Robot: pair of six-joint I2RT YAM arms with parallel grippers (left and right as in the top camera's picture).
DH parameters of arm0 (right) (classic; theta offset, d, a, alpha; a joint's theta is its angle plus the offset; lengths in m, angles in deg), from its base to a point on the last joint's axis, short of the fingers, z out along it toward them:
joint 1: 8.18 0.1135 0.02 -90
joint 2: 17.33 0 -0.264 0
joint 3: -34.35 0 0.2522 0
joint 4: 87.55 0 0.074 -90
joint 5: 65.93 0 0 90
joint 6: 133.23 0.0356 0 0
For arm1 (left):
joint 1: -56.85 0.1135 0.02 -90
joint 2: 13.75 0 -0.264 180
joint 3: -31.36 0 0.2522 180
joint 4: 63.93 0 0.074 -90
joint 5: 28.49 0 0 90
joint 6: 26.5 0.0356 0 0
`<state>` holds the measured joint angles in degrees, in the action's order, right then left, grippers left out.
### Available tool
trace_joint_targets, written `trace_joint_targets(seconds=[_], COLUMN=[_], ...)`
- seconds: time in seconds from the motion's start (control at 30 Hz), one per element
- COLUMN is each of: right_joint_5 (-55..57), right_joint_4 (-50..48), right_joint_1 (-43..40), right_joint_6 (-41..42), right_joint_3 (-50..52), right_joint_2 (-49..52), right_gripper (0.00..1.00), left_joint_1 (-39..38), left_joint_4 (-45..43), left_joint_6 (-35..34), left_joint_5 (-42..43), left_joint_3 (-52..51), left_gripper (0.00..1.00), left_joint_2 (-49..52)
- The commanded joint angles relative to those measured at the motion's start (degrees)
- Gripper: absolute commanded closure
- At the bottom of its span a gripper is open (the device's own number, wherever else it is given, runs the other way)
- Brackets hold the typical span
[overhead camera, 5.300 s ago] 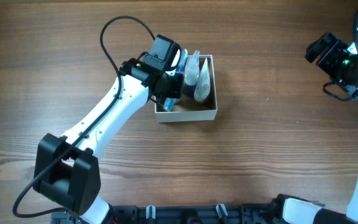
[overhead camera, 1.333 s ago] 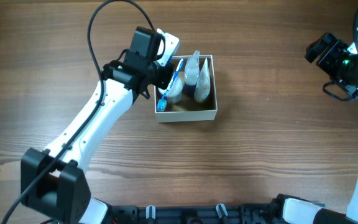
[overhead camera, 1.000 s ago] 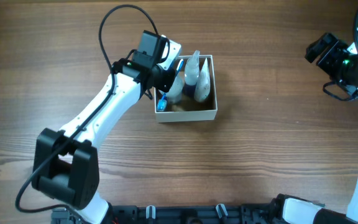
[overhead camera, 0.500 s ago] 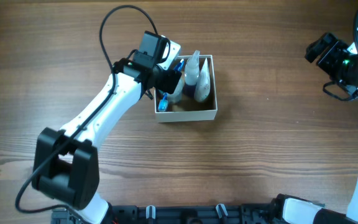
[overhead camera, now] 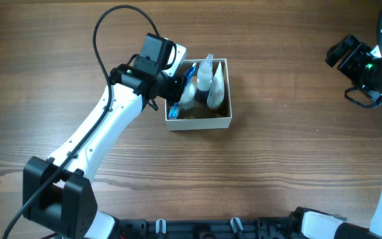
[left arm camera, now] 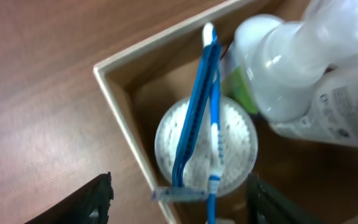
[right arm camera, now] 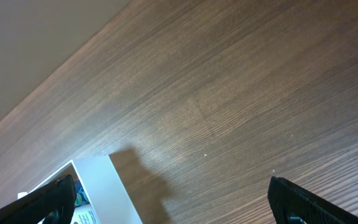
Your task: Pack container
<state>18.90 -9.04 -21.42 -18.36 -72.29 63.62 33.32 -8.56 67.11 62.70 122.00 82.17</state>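
The container (overhead camera: pixel 201 123) is a square white-walled box with a brown inside, seen in the overhead view at the table's middle. In its left part a blue razor (left arm camera: pixel 194 118) and a blue-and-white toothbrush (left arm camera: pixel 214 146) lie across a round white jar (left arm camera: pixel 235 149). Two pale bottles (overhead camera: pixel 211 79) lean in its right part. My left gripper (left arm camera: pixel 179 205) hovers over the container's left wall, open, its fingers (left arm camera: pixel 92 202) well apart on either side of the razor's head and touching nothing. My right gripper (right arm camera: pixel 182 208) stands open over bare wood at the far right.
The right wrist view shows the container's white outer wall (right arm camera: pixel 110 186) at the lower left and its shadow on the wooden table (right arm camera: pixel 229 93). A clear bottle (left arm camera: pixel 303 68) fills the upper right of the left wrist view. A black cable (overhead camera: pixel 111 20) loops above the left arm.
The left gripper has opened and let go of the blue razor and toothbrush, which now rest over the jar. The left arm has drawn back a little to the left. The right arm has not moved.
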Motion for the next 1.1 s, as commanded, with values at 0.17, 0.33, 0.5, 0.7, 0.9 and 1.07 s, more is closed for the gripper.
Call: trace_joint_targets(seconds=[0.17, 0.33, 0.5, 0.7, 0.9, 1.07], right_joint_5=[-0.92, -0.90, -0.90, -0.92, -0.92, -0.92], right_joint_4=[0.00, 0.00, 0.00, 0.00, 0.00, 0.00], right_joint_1=[-0.13, -0.13, -0.13, -0.13, -0.13, -0.13], right_joint_6=[0.76, 0.76, 0.74, 0.76, 0.76, 0.76], right_joint_3=[-0.48, -0.48, -0.48, -0.48, -0.48, -0.48], right_joint_2=[0.33, 0.33, 0.33, 0.33, 0.33, 0.33], right_gripper=[0.00, 0.00, 0.00, 0.00, 0.00, 0.00], left_joint_1=[9.79, 18.82, 22.73, 22.95, 22.95, 22.95], left_joint_4=[7.67, 14.21, 19.32, 22.21, 22.21, 23.08], left_joint_6=[-8.09, -11.82, -11.82, -11.80, -11.80, -11.56], left_joint_5=[-1.29, -1.05, -1.05, -1.07, -1.07, -3.02], left_joint_3=[0.26, 0.26, 0.26, 0.26, 0.26, 0.26], left_gripper=[0.24, 0.00, 0.00, 0.00, 0.00, 0.00], left_joint_2=[-10.51, -17.86, -19.02, -18.99, -18.99, -19.37])
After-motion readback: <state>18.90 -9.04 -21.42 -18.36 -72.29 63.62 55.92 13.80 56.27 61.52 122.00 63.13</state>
